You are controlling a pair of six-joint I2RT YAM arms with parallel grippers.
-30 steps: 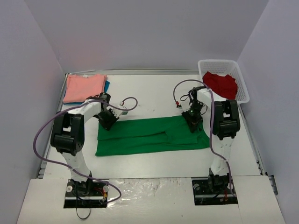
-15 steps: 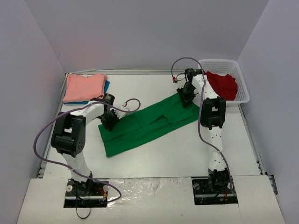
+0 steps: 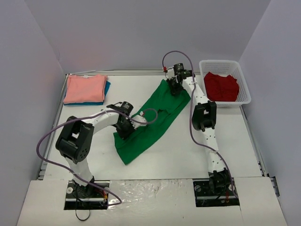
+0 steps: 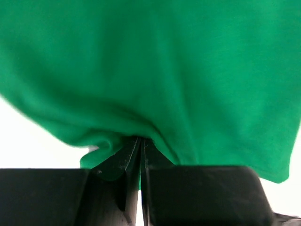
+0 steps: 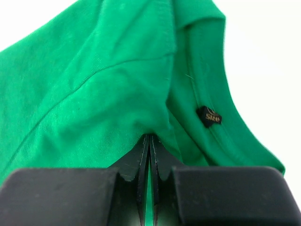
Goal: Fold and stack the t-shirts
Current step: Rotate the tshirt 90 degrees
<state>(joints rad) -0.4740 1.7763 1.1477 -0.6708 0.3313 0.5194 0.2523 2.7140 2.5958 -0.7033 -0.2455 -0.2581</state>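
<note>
With the salmon-pink t-shirt (image 3: pixel 84 88) sitting folded on the teal-blue t-shirt (image 3: pixel 107 87) at the bench's (image 3: pixel 188 146) far-left corner and the red t-shirt (image 3: pixel 221 86) waiting in the white mesh basket (image 3: pixel 221 61), the left pincer (image 4: pixel 139 141) and the right pincer (image 5: pixel 149 139) are clamping opposite ends of the half-folded green t-shirt (image 3: pixel 150 125) stretching diagonally mid-bench.

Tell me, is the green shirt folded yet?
Partly folded: the green shirt lies as a long layered strip, ends pinched by left gripper and right gripper.

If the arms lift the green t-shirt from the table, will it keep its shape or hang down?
Probably floppy: the green t-shirt puckers into folds where the shut jaws pinch it. It would likely sag between the two pinch points. It looks thin, so probably light.
</note>
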